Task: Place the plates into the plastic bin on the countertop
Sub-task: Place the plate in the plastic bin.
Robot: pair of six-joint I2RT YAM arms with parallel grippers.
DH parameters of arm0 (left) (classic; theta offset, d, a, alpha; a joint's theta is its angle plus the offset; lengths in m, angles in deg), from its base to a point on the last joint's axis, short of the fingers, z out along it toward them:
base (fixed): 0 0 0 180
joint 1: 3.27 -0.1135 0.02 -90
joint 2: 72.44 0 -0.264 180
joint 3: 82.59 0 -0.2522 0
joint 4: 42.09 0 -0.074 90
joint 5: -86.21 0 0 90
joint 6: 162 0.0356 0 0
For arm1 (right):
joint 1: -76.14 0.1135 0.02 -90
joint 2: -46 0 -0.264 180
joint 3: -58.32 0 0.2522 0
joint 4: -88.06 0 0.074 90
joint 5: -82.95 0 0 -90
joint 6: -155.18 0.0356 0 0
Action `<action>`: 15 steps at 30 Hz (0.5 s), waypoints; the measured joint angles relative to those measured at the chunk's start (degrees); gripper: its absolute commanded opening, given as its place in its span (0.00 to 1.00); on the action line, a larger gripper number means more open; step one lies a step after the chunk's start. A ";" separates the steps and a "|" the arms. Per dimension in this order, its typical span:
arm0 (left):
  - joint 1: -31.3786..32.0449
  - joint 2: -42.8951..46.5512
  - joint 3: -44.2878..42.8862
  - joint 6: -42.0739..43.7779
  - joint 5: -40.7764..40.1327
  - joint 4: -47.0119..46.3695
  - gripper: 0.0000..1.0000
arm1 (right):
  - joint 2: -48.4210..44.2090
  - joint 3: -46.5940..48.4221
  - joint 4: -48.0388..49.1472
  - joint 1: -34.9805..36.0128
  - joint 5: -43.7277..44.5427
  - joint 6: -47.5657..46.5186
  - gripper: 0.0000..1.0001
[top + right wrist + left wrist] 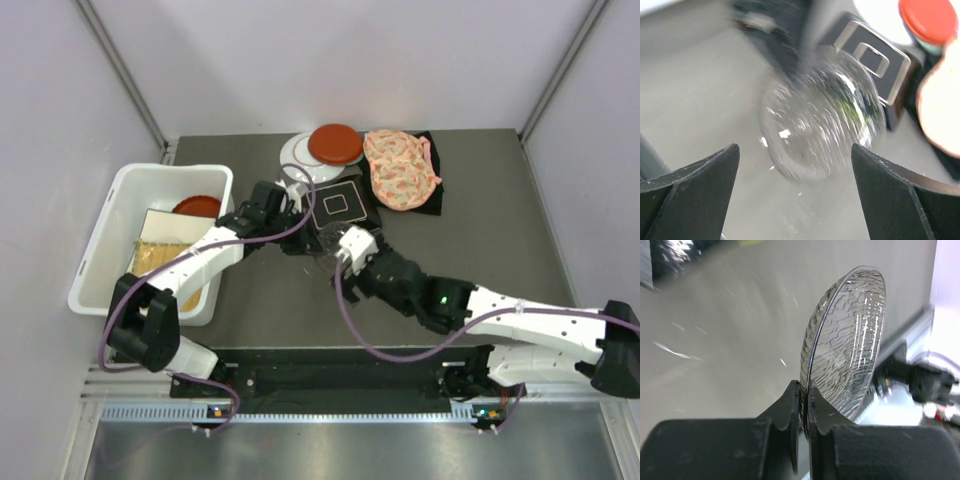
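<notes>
My left gripper is shut on the rim of a clear glass plate, holding it tilted on edge above the countertop. In the top view this gripper is just left of a black square plate with a white outline. My right gripper is open and empty, and the glass plate shows blurred just beyond its fingertips. A red plate lies on a white plate at the back. The white plastic bin at the left holds a red plate and a yellow woven plate.
A pink floral fabric piece lies on a black cloth at the back right, next to the black square plate. Pale walls close in the left, right and back sides. Both arms meet near the table's middle.
</notes>
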 measured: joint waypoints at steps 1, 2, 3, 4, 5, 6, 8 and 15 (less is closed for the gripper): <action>-1.16 0.00 -0.79 0.61 -0.72 0.09 0.00 | -0.92 0.00 -0.02 -2.54 -1.14 2.01 0.92; -1.79 0.00 -1.60 1.22 -1.49 0.09 0.00 | -1.77 0.00 -0.11 -5.49 -2.14 4.00 0.92; -3.58 0.02 -2.29 1.62 -2.43 0.00 0.00 | -2.51 -0.02 -0.15 -8.61 -2.97 6.21 0.92; -4.44 0.17 -2.64 1.90 -3.21 -0.26 0.00 | -3.13 -0.07 -0.17 -11.93 -3.98 8.39 0.92; -5.77 0.48 -2.82 2.29 -4.17 -0.72 0.00 | -3.80 -0.26 -0.09 -15.06 -5.27 10.47 0.92; -6.97 1.03 -2.84 2.56 -5.05 -0.98 0.00 | -4.44 -0.74 0.11 -17.31 -6.23 12.22 0.93; -10.05 2.49 -2.89 2.95 -6.75 -1.36 0.00 | -6.23 -2.49 0.15 -23.85 -9.46 16.06 0.92; -23.96 6.86 -8.92 5.77 -13.03 -0.52 0.00 | -12.63 -7.43 -0.15 -46.03 -21.75 27.50 0.93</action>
